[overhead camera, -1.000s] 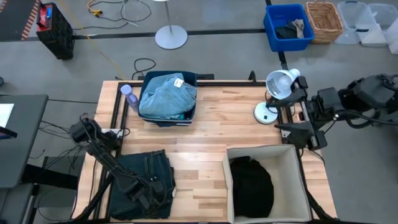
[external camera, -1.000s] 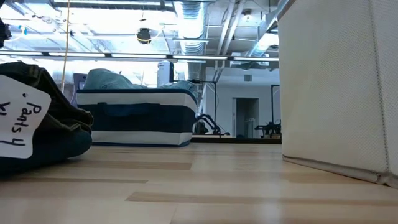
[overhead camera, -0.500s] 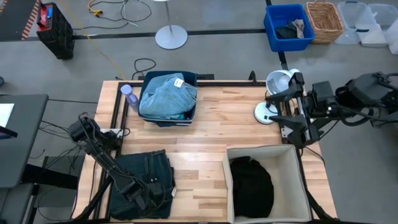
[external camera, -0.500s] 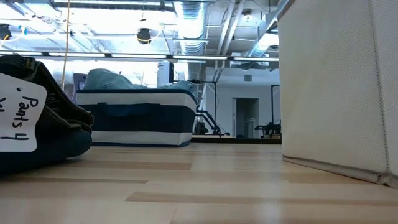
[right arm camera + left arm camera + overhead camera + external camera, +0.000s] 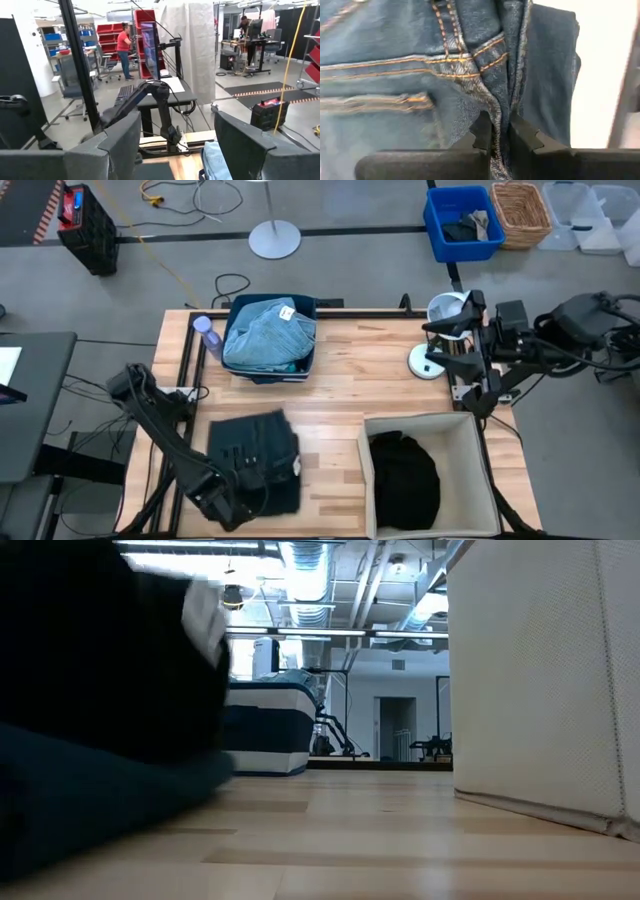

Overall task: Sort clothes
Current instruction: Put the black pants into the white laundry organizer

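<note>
The dark green-grey jeans [image 5: 255, 455] are bunched at the table's near left, and my left gripper [image 5: 243, 488] is shut on them. In the low view the jeans [image 5: 100, 690] fill the left side. A dark blue bin [image 5: 302, 305] at the far left holds the light blue denim piece [image 5: 265, 330], with a bit of teal-green top [image 5: 285, 366] under it. The black shirt [image 5: 403, 478] lies in the beige fabric box [image 5: 425, 426] at the near right. My right gripper [image 5: 440, 345] is open, high over the table's far right edge. My left gripper pinches a raised fold of the jeans along a stitched seam [image 5: 499, 117] between its two fingertips [image 5: 481, 134]; the fold looks several layers thick. The fingers come from above, slanting down. The jeans are partly lifted, and their lower part [image 5: 90, 810] rests on the table.
A light purple bottle [image 5: 208, 335] stands left of the bin. A white desk lamp [image 5: 440, 330] sits at the far right under my right arm. Bare wood [image 5: 340, 395] lies between the bin, the jeans and the box.
My left gripper has shut on the jeans and risen, tipping and rolling as it went. The jeans have been pulled up into a bunch and shifted a little toward the table's right; their lower part stays on the table. My right gripper has swung slightly left.
</note>
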Available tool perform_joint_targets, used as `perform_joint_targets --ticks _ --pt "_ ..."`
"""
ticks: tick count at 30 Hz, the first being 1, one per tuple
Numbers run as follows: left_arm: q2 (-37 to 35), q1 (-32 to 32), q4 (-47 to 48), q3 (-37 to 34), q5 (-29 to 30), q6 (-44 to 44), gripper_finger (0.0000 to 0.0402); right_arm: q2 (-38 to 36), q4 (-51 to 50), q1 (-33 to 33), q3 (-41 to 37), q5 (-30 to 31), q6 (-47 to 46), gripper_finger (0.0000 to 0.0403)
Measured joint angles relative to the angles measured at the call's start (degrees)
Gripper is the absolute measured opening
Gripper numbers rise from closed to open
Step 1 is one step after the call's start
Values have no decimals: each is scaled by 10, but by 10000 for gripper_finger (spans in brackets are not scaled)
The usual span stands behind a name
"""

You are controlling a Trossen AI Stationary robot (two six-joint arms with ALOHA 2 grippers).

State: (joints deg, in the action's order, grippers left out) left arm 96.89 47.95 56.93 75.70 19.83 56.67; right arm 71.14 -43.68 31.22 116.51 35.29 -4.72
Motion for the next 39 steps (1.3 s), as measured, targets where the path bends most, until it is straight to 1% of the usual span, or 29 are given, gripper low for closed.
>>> perform_joint_targets --ticks 6,11,13,18,22,24,27,33,34,36,39 --pt "-36 -4 22 94 66 -71 26 1 0 -10 0 0 -13 270" --pt "-45 -8 105 182 145 -78 26 1 -3 -7 0 -1 -9 270" --pt "-45 -13 124 211 172 -81 26 1 -6 -4 0 -2 -8 270" --pt "-44 -39 134 263 223 -116 26 1 -16 2 0 -7 -6 270" --pt "-45 -71 120 319 264 -161 26 2 -25 18 0 -8 -3 270" --pt "-45 -89 96 350 281 -203 26 1 -20 27 0 -8 10 270" --pt "-45 -119 41 398 300 -289 26 -5 -11 38 0 3 30 270" --pt "-46 -168 -140 470 314 -468 26 -24 -12 43 0 6 51 270" --pt "-46 -176 -175 478 309 -500 26 -25 -8 43 0 6 59 270" --pt "-46 -188 -242 492 281 -558 26 -30 1 43 0 6 79 270" --pt "-47 -205 -316 500 235 -603 26 -39 27 44 0 7 92 270"
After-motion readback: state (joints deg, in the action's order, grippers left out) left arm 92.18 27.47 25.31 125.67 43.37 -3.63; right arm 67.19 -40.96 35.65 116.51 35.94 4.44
